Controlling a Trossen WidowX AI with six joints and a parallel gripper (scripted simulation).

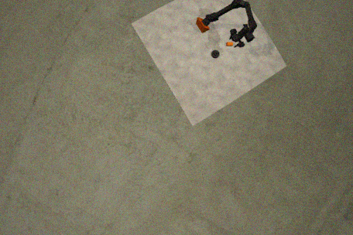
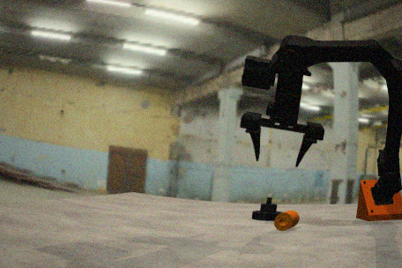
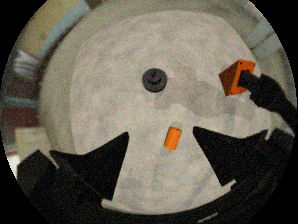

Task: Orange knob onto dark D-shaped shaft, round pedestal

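Note:
The orange knob (image 1: 229,44) (image 2: 286,220) (image 3: 173,138) lies on its side on the pale mat. One round end with a hole faces the exterior view; the hole's flat side cannot be made out. The dark round pedestal (image 1: 215,54) (image 2: 261,216) (image 3: 150,87) stands close to the knob, with its bare shaft (image 2: 269,204) (image 3: 154,74) upright. My gripper (image 2: 278,163) (image 3: 162,133) is open and empty, pointing down high above the knob. In the wrist view the knob shows between the fingertips, nearer the right one.
The arm's orange base (image 1: 201,25) (image 2: 368,206) (image 3: 230,80) stands on the same pale mat (image 1: 186,83) (image 3: 110,60), beyond the pedestal to the right in the wrist view. The arm arches from it over to the gripper.

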